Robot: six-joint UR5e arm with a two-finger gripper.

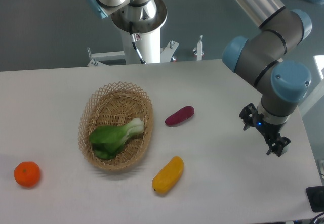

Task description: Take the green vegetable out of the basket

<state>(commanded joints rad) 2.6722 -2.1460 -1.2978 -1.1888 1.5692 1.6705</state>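
Green vegetable (pixel 115 136) lies inside basket (pixel 117 93) – purple sweet potato on bench (pixel 228 183) between basket and pincer (pixel 264 133) near right edge; pincer state unclear, holding nothing.

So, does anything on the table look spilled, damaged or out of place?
Nothing stands out. The bok choy lies whole inside the wicker basket, which sits upright, and nothing has spilled.

We've only got one camera here, fixed, mounted high and looking down at an angle across the table (pixel 61 87). It sits on the near side facing the arm's base (pixel 139 19) at top centre. Pretty wide shot: nearly the whole tabletop fits, with grey floor along the upper edge of the frame.
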